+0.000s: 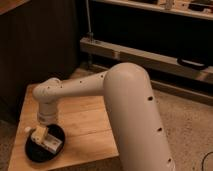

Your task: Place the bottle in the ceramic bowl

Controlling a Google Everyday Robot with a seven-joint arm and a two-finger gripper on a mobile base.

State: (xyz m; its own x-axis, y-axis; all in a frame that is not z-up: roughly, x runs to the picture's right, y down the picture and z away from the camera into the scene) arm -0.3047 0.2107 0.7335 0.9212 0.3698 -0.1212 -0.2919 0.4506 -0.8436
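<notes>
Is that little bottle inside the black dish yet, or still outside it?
It cannot be told. No bottle can be seen in the ceramic bowl. The gripper sits right above the bowl.

Wood table [90,125] on speckled floor [185,120], dark cabinet [40,45] w/ metal rail [130,52] behind.

Dim, warm, soft blur — claw [41,134] over tabletop.

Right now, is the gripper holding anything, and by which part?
It cannot be told. The gripper sits low over the ceramic bowl; any hold is hidden.
</notes>
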